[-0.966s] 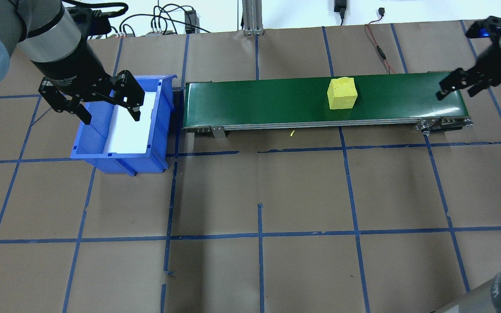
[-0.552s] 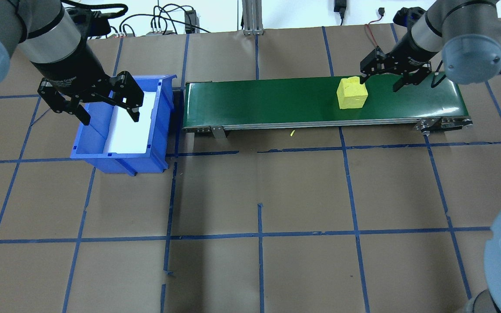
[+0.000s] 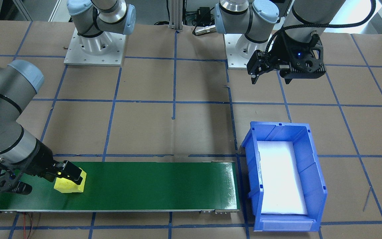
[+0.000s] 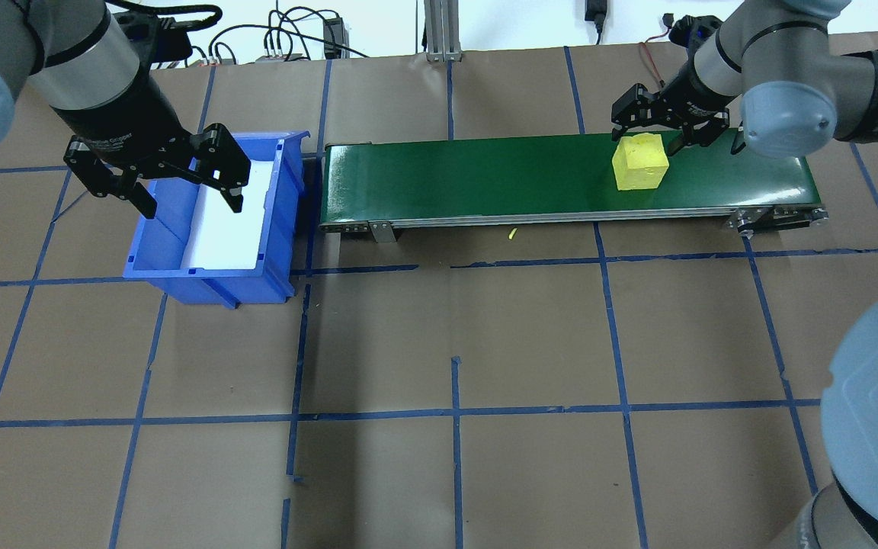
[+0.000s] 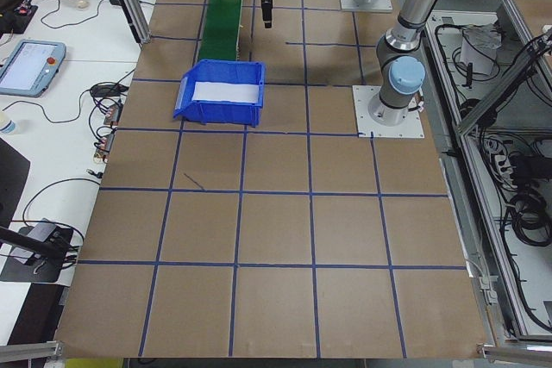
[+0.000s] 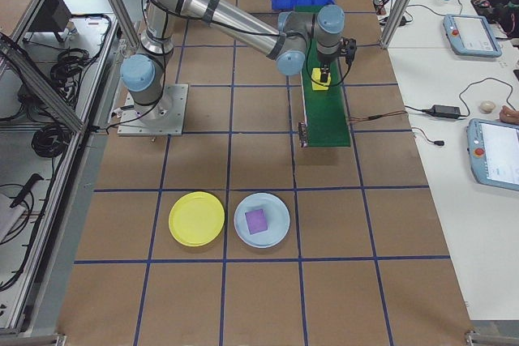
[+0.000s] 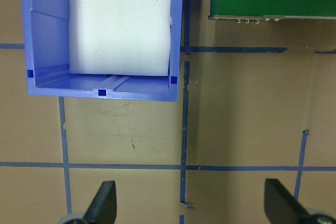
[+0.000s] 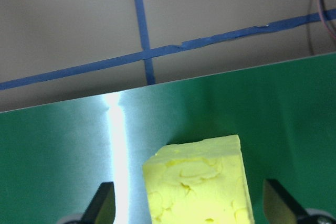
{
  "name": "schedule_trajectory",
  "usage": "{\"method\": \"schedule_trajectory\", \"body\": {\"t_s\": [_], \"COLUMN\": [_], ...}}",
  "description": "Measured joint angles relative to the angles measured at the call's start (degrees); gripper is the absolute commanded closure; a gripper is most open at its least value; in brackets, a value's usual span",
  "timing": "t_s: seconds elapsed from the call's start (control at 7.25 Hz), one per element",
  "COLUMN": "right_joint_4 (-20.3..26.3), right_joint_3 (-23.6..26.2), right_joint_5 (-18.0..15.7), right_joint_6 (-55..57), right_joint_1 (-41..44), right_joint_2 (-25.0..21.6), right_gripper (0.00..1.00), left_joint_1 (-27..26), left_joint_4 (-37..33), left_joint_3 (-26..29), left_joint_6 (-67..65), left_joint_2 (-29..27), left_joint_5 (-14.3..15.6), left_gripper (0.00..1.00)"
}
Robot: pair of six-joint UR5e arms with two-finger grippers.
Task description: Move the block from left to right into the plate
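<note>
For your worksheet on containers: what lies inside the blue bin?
The blue bin holds one white foam sheet covering its floor; no blocks lie on it. Whatever is beneath the sheet is hidden.

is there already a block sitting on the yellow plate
No: in the exterior right view the yellow plate is bare, while the purple block lies on the light blue plate beside it.

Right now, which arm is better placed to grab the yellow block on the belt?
Right. The right gripper is open, its fingers straddling the yellow block on the green conveyor. The left gripper hangs open over the table beside the blue bin at the belt's other end, away from the block.
</note>
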Motion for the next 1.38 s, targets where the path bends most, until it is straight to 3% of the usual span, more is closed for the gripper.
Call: {"method": "schedule_trajectory", "body": {"t_s": [0.14,0.41,0.55,0.83,1.1,1.38], "right_joint_4": [-0.46,-0.67,-0.58,0.02,8.02,15.14], "right_joint_3": [0.21,0.85,0.82,0.54,1.71,5.12], "right_joint_5": [-2.11,-4.73,-7.18,-9.14,-9.11,-9.53], "right_joint_6": [-0.76,-1.37,-1.51,-3.50,-7.28,-23.00], "right_joint_1": [-0.07,-0.29,-1.13,-5.94,-16.44,-29.29], "right_joint_2": [0.44,1.46,1.66,0.98,-3.70,-9.87], "right_gripper": [0.10,0.65,0.73,0.73,0.73,0.72], "left_joint_1": [0.01,0.00,-0.04,-0.07,-0.08,-0.02], "left_joint_4": [0.01,-0.04,-0.06,-0.07,-0.07,-0.07], "left_joint_3": [0.00,-0.04,-0.05,-0.11,-0.13,-0.12], "left_joint_6": [0.00,0.00,0.00,0.00,0.00,0.02], "left_joint_2": [0.00,0.02,0.05,0.08,0.09,0.10], "left_joint_5": [0.00,0.00,0.00,0.02,0.08,0.05], "left_gripper": [0.00,0.00,0.00,0.00,0.00,0.00]}}
